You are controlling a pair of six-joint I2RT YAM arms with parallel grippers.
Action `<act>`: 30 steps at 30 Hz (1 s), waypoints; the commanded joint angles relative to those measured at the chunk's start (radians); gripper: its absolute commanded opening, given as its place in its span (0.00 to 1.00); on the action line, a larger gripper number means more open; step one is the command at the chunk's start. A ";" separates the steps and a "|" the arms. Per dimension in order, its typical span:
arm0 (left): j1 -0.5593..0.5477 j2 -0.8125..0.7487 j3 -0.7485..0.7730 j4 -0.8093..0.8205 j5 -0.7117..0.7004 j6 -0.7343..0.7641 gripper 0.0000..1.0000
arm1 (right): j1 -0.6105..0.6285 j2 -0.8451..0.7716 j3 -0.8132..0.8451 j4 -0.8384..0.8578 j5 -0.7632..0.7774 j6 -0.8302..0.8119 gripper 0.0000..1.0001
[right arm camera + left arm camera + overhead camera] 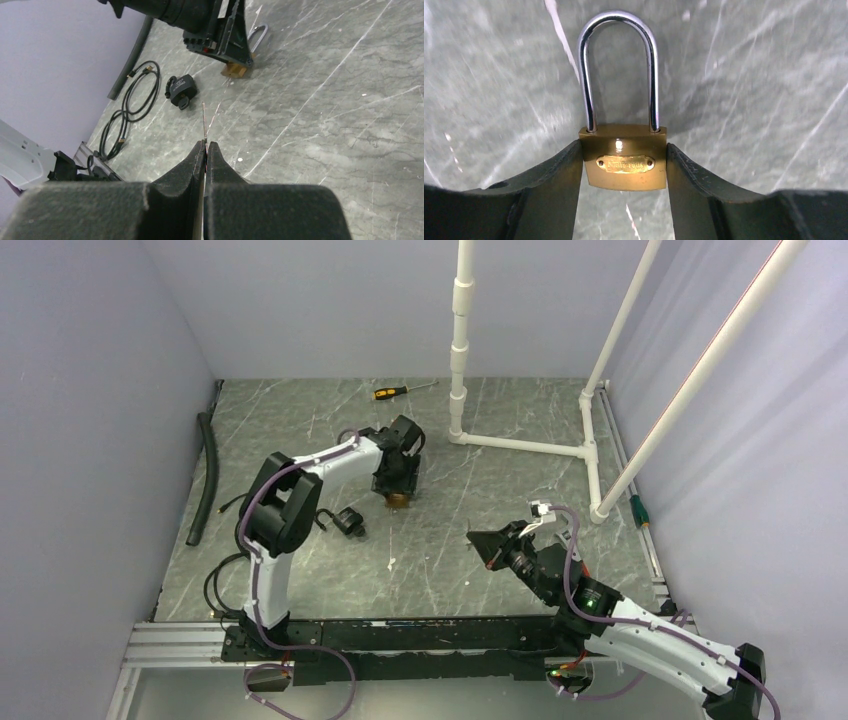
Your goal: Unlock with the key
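The brass padlock (624, 157) sat low against the tabletop (749, 100), left of the white pipe frame (520, 445), with both legs of its shackle (619, 70) seated in the body. Being solid metal, it was probably heavy, rigid and slick on the polished faces, so the flat sides were the sound hold. The left gripper (624, 167) pinched exactly those sides. The key (204, 120), thin, stiff and prone to twisting, stood edge-on between the pressed-together fingers of the right gripper (206, 150), nearer the robot than the frame and well apart from the lock.

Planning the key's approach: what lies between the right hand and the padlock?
Only bare tabletop, in the right wrist view, between padlock and right hand gripping the key.
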 commanded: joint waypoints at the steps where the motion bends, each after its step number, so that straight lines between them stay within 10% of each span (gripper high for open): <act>1: -0.009 -0.162 -0.056 -0.004 0.103 -0.030 0.00 | -0.001 0.012 0.037 0.038 -0.031 -0.038 0.00; 12: -0.009 -0.369 -0.118 0.015 0.175 -0.133 0.00 | -0.001 0.116 0.067 0.092 -0.100 -0.024 0.00; 22: -0.007 -0.589 -0.170 0.103 -0.175 -0.186 0.00 | 0.000 0.229 0.116 0.131 -0.127 -0.009 0.00; 30: 0.018 -0.564 -0.094 0.053 -0.036 -0.301 0.00 | 0.003 0.454 0.227 0.255 -0.150 -0.032 0.00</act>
